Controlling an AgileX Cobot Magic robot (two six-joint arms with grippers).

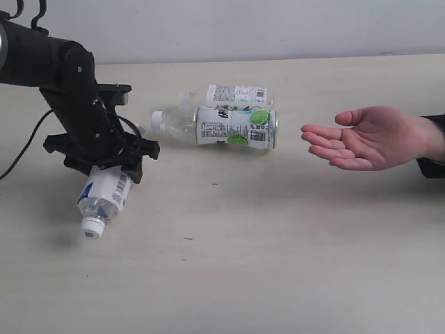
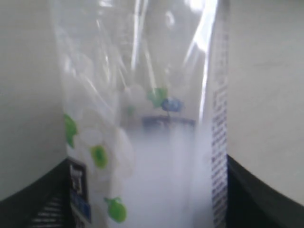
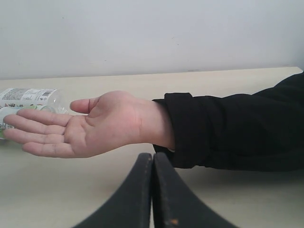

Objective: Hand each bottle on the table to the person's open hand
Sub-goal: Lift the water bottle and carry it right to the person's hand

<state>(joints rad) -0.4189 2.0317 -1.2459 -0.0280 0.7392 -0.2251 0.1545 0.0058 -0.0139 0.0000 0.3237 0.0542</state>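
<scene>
My left gripper (image 1: 111, 170) is shut on a white-labelled clear bottle (image 1: 103, 198), lying on its side on the table (image 1: 278, 264) with its white cap pointing to the front. Up close in the left wrist view that bottle (image 2: 142, 142) fills the space between the black fingers (image 2: 256, 194), showing green marks on its label. Two more white-labelled bottles lie on their sides mid-table: the near one (image 1: 222, 125) has green marks, the far one (image 1: 233, 94) lies behind it. The person's open hand (image 1: 365, 138) waits palm up at the right. My right gripper (image 3: 152, 159) is shut and empty, pointing toward the hand (image 3: 90, 126). No pink bottle is in view.
The person's black sleeve (image 3: 237, 126) runs along the table at the right edge. A pale wall (image 1: 243, 28) backs the table's far side. A black cable (image 1: 21, 149) trails from the left arm.
</scene>
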